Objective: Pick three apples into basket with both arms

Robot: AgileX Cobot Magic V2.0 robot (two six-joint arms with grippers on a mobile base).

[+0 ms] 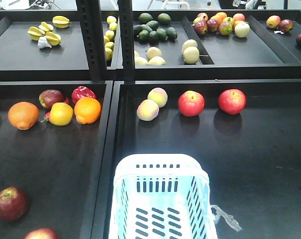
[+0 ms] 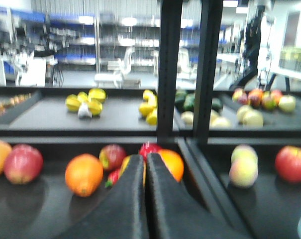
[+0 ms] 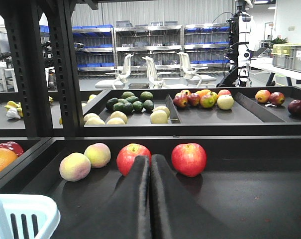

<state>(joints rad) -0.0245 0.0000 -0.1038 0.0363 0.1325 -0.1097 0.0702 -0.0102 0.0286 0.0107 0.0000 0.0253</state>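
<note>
White basket (image 1: pixel 162 172) sits empty at the near edge; maroon apple (image 1: pixel 11 203) and others wait left of it. Left gripper (image 2: pixel 146 164) and right gripper (image 3: pixel 150 164), jaws pressed together, hold nothing; all three picks remain.

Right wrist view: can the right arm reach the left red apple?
Likely yes. The apple sits on open tray right ahead of the right gripper, nothing between; shut jaws must open first.

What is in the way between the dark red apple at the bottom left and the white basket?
Only the black tray walls between the two trays; the dark red apple lies left of them, the basket right.
</note>
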